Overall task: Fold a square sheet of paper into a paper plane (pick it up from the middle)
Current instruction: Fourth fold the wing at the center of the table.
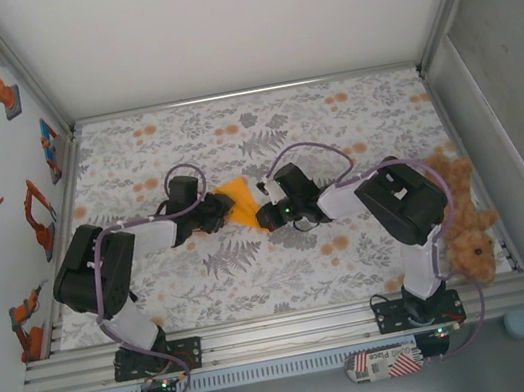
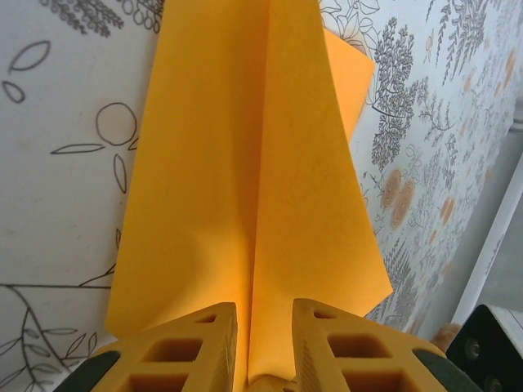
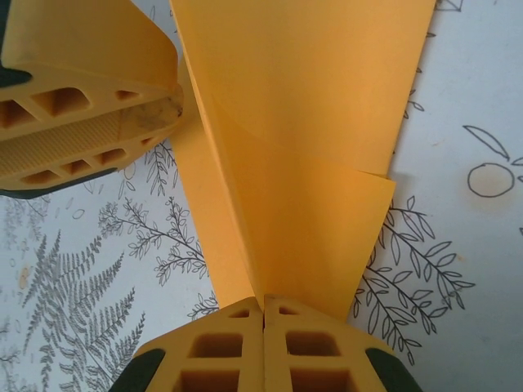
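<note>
The left hand (image 2: 263, 318), at 9 o'clock, is opening, and the right hand (image 3: 264, 306), at 3 o'clock, grips the paper plane (image 1: 240, 201), so pull gently and evenly.

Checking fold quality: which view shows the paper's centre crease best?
Left wrist: the paper shows its crease running up the middle. Right wrist shows overlapping layers; top external, a small orange wedge.
</note>
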You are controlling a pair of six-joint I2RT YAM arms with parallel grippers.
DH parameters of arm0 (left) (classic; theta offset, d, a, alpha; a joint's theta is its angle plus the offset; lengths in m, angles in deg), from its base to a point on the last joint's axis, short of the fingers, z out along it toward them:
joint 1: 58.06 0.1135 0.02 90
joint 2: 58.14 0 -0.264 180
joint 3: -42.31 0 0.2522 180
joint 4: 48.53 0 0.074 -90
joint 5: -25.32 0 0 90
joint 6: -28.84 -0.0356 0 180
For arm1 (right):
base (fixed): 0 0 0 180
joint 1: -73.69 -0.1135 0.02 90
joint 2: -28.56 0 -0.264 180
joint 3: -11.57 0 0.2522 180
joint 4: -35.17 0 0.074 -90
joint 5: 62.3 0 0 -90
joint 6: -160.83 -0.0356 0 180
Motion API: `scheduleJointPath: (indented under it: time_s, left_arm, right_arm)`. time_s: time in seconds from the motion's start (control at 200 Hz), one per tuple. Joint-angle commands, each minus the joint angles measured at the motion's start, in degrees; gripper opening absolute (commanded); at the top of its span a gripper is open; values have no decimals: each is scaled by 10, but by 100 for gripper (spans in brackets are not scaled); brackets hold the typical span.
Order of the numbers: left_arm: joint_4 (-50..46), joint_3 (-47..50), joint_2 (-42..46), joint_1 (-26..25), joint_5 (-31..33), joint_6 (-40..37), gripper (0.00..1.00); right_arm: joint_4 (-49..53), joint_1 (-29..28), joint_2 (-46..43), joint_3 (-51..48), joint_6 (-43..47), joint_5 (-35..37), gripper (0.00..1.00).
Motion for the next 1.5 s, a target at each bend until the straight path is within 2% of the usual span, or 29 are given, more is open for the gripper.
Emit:
scheduleJointPath:
  time_s: [0.0, 0.225, 0.511, 0.691, 0.871, 0.946, 1.047, 1.297, 1.497]
  left_arm:
    - [30, 8, -10, -4, -14, -24, 24]
    - [52, 14, -22, -5, -22, -36, 26]
    - [51, 6, -39, -8, -37, -51, 33]
    - [25, -2, -32, -13, -33, -74, 36]
    - [38, 9, -8, -14, -24, -87, 36]
    - [45, 13, 2, -15, -20, -96, 40]
    - [32, 9, 3, -18, -20, -108, 42]
    - [10, -11, -19, -23, -17, -112, 42]
    - [-3, -26, -35, -24, -19, -111, 48]
  right_arm:
    - [-20, 7, 16, -11, -31, -34, 0]
    - [-43, 21, 22, -25, -56, -54, 0]
    - [-47, 26, 27, -25, -61, -57, 0]
    - [-48, 26, 30, -26, -63, -57, 0]
    - [-49, 28, 31, -26, -64, -57, 0]
    - [-49, 28, 31, -26, -63, -58, 0]
    - [-50, 29, 31, -26, -64, -58, 0]
    - [-53, 29, 34, -27, -65, -59, 1]
    - [-54, 30, 36, -28, -66, -60, 1]
